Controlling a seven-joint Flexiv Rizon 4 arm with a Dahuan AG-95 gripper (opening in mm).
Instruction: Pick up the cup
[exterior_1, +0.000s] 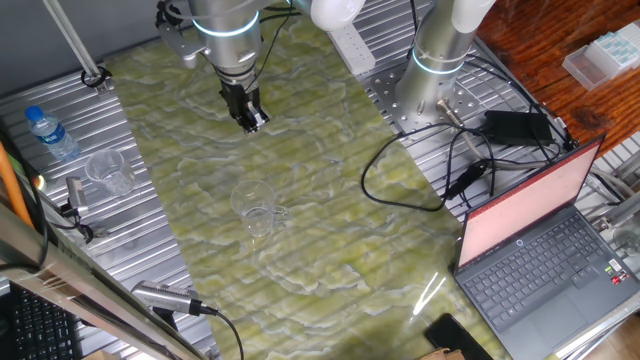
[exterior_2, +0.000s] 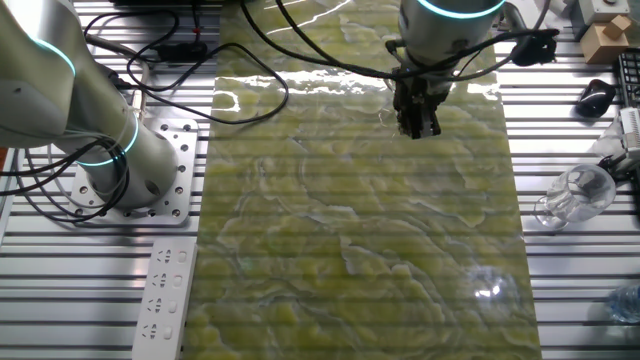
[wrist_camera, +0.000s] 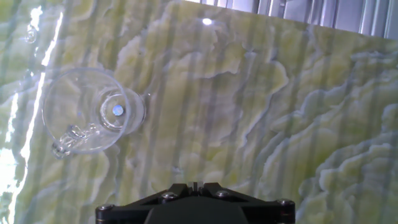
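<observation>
The cup (exterior_1: 256, 209) is small, clear and upright on the green marbled mat (exterior_1: 330, 240), with a small side handle. The other fixed view shows it only as a faint glint (exterior_2: 489, 286). In the hand view the cup (wrist_camera: 93, 112) is at the left, seen from above into its round open rim. My gripper (exterior_1: 251, 120) hangs well above the mat, far behind the cup and apart from it. It also shows in the other fixed view (exterior_2: 418, 126). Its fingers (wrist_camera: 195, 186) are together and hold nothing.
Another clear cup (exterior_1: 108, 172) and a blue-capped water bottle (exterior_1: 50, 133) stand on the metal table left of the mat. A second arm's base (exterior_1: 440, 62), black cables (exterior_1: 420, 170) and an open laptop (exterior_1: 540, 250) are at the right. A power strip (exterior_2: 165, 290) lies off the mat.
</observation>
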